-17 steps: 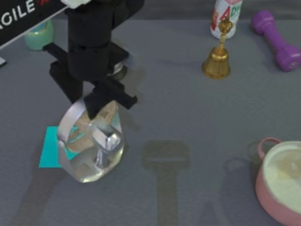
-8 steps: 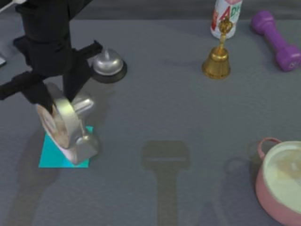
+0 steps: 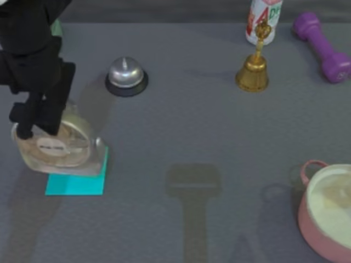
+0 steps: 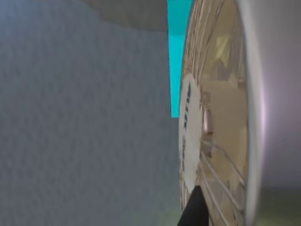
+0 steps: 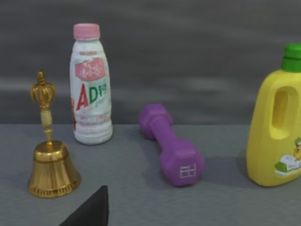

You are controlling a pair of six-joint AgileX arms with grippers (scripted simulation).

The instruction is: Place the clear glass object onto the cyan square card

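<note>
A: Glass first: where is the jar?

B: The jar (image 3: 55, 148) is held up in the left gripper over the table's left side with its round silvery rim and flat brownish face turned up. Its near edge is overlapping the far edge of the card (image 3: 77, 183); most of the chunky clear body is hanging in the air off the card, toward the far left.

A: And the card?

B: It is lying flat, a thin, plain, bright cyan square, partly hidden by the jar. The left wrist view is showing a strip of it (image 4: 178, 56) just beside the jar's rim (image 4: 251, 117), with a pale oval label and fine ribs inside the glass.

A: Is the left gripper gripping?

B: The left gripper (image 3: 35, 123) is hanging over the jar's far-left rim, its black fingers (image 3: 24, 123) reaching down onto it. They are clamped on it.

A: What else is standing around?

B: A small domed silver bell (image 3: 126, 75) on a black base, a brass handbell (image 3: 253, 68), a white bottle (image 5: 91, 84) with a pink cap, a purple dumbbell (image 3: 323, 46), a yellow jug (image 5: 276, 122), and a pink pot (image 3: 326, 211) at the right edge.

A: Right arm?

B: It is parked; only a dark tip of the right gripper (image 5: 91, 209) is showing in its own wrist view.
</note>
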